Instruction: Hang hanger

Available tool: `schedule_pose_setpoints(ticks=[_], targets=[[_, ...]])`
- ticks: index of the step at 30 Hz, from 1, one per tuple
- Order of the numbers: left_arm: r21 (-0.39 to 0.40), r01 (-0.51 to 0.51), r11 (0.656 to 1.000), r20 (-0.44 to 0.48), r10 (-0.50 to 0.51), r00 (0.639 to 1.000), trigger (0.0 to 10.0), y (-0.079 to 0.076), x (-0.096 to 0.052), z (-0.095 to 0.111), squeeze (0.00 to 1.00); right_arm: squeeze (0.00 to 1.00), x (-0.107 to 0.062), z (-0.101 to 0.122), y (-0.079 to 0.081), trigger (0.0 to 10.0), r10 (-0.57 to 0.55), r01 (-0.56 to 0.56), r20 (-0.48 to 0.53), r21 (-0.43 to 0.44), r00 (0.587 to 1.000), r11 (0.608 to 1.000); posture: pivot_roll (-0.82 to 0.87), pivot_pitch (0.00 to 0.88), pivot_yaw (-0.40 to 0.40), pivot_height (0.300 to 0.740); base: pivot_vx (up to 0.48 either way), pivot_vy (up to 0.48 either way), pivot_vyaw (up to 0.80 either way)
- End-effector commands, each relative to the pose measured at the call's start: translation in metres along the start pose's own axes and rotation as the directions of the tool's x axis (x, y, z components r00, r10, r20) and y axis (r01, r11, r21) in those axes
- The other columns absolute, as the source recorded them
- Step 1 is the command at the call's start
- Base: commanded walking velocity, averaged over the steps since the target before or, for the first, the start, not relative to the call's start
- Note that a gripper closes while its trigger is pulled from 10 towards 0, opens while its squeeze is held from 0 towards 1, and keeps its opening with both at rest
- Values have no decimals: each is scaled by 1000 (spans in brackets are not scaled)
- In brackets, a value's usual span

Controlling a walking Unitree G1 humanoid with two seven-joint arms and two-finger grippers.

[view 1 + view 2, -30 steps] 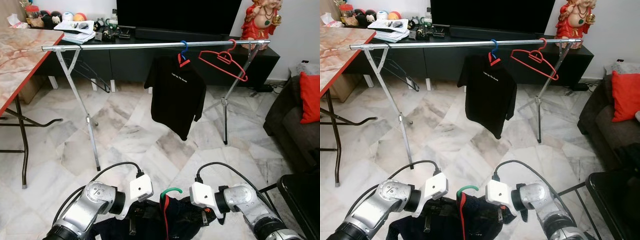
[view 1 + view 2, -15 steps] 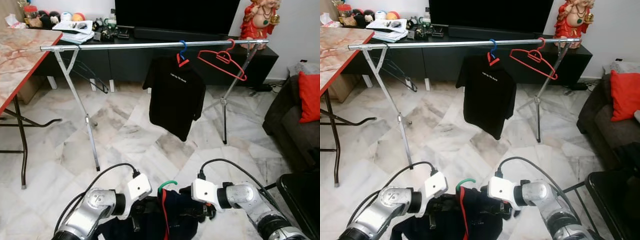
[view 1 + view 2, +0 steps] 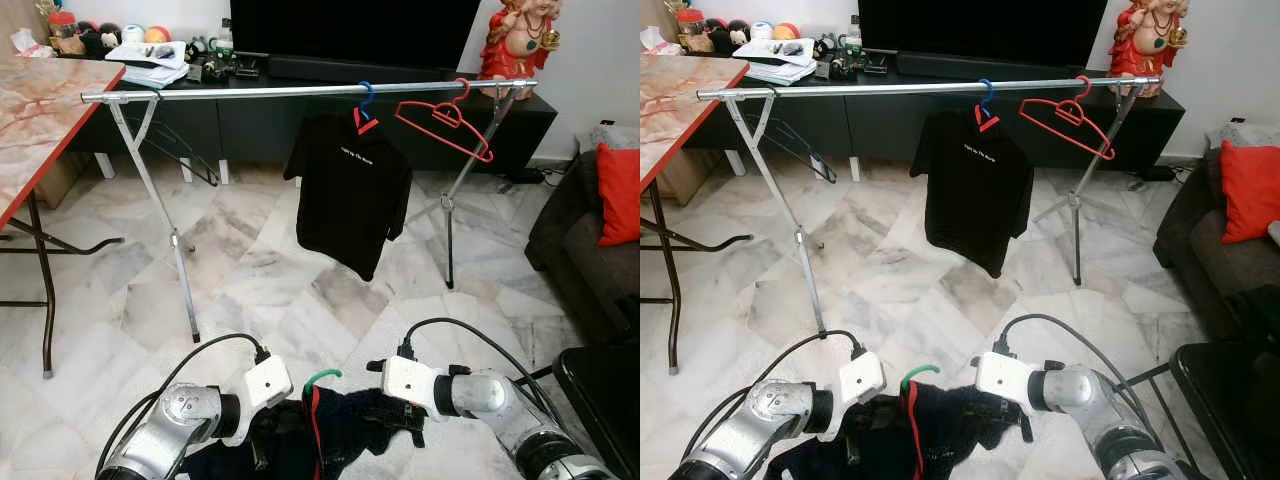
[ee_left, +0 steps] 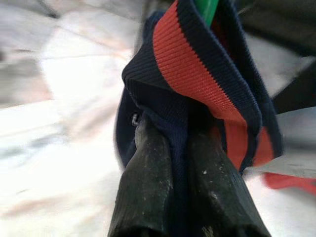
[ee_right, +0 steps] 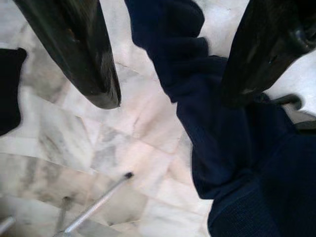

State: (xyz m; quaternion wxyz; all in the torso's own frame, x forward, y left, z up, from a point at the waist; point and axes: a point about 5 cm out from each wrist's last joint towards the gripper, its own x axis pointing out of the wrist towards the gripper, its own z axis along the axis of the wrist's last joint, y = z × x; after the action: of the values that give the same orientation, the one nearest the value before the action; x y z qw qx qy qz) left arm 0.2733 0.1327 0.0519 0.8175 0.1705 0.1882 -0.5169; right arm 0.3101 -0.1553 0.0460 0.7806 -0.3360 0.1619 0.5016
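1. Low in the head views, both silver arms meet over a dark navy garment with a red-orange stripe (image 3: 335,440), bunched at 6 o'clock just above the marble floor (image 3: 250,280).
2. A green plastic hanger hook (image 3: 322,377) sticks up from the garment's collar, between the two arms.
3. Left claw (image 4: 173,148): the two black fingers (image 4: 148,182) lie pressed together, pinching the striped collar fold; the green hanger passes through the collar just beyond the fingertips.
4. Right claw (image 5: 168,74): the fingers are spread wide, with a fold of the navy cloth running between them; one finger (image 5: 261,44) overlaps the fabric, the other stands apart over bare floor.
5. Long silver metal clothes rail on crossed legs (image 3: 300,91) spans the scene at 12 o'clock, well apart from the garment.
6. On the rail: a black T-shirt on a blue-hooked hanger (image 3: 350,190) near the middle, and just beside it toward 1 o'clock a bare red plastic hanger (image 3: 445,125), tilted.
7. Marble-topped folding worktop with red edge (image 3: 45,110) at 10 o'clock; red cushion (image 3: 620,195) on a dark sofa at 3 o'clock.
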Motion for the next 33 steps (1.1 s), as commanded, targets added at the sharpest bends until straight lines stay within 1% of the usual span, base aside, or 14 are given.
schedule_pose_setpoints(ticks=[1,6,8,9,10,12,15,16,17,20,22,23,28,33], targets=[[5,-117,993,23,116,993,0,8,-4,-3,0,0,-2,-10,-2,10000,-110,113,-38,73,993,991,14,50,-85,740,0,0,0],[-29,-287,957,19,288,958,1569,16,-7,-11,0,0,-3,-17,-1,10000,-261,259,-24,245,965,934,20,34,-68,740,0,0,0],[-45,-339,940,1,340,940,6392,17,-8,-17,0,0,-3,-20,0,10000,-320,307,-15,332,947,892,18,27,-63,740,0,0,0],[-45,-339,940,1,340,940,6392,17,-8,-17,0,0,-3,-20,0,10000,-320,307,-15,332,947,892,18,27,-63,740,0,0,0],[-60,-371,927,3,372,928,8588,17,-8,-19,0,0,-3,-22,2,10000,-357,336,-19,387,934,858,18,24,-61,740,0,0,0],[-77,-408,910,5,409,912,10000,17,-8,-21,0,0,-3,-26,4,10000,-387,360,-32,441,921,822,15,20,-57,740,0,0,0],[-99,-463,881,13,466,885,10000,19,-8,-22,0,0,-4,-35,9,10000,-427,408,-84,505,900,760,14,9,-56,740,0,0,0],[-197,-586,786,28,602,798,10000,23,-12,-24,0,0,-6,-57,28,10000,-476,519,-248,606,843,603,13,0,-55,740,0,0,0],[-197,-586,786,28,602,798,10000,23,-12,-24,0,0,-6,-57,28,10000,-476,519,-248,606,843,603,13,0,-55,740,0,0,0],[-307,-632,712,36,672,740,10000,22,-19,-29,0,0,-8,-83,61,10000,-467,629,-455,698,758,341,27,0,-52,740,0,0,0],[-307,-632,712,36,672,740,10000,22,-19,-29,0,0,-8,-83,61,10000,-467,629,-455,698,758,341,27,0,-52,740,0,0,0],[-296,-632,716,38,670,741,10000,18,-20,-31,0,0,-9,-90,74,10000,-447,649,-512,724,733,235,43,0,-54,740,0,0,0],[-322,-654,684,61,705,707,10000,13,-28,-32,0,0,-9,-101,106,10000,-376,669,-588,731,716,132,45,0,-55,740,0,0,0],[-368,-687,626,41,749,661,10000,14,-33,-34,0,0,-9,-107,133,10000,-298,676,-621,724,725,136,33,0,-44,740,0,0,0]])
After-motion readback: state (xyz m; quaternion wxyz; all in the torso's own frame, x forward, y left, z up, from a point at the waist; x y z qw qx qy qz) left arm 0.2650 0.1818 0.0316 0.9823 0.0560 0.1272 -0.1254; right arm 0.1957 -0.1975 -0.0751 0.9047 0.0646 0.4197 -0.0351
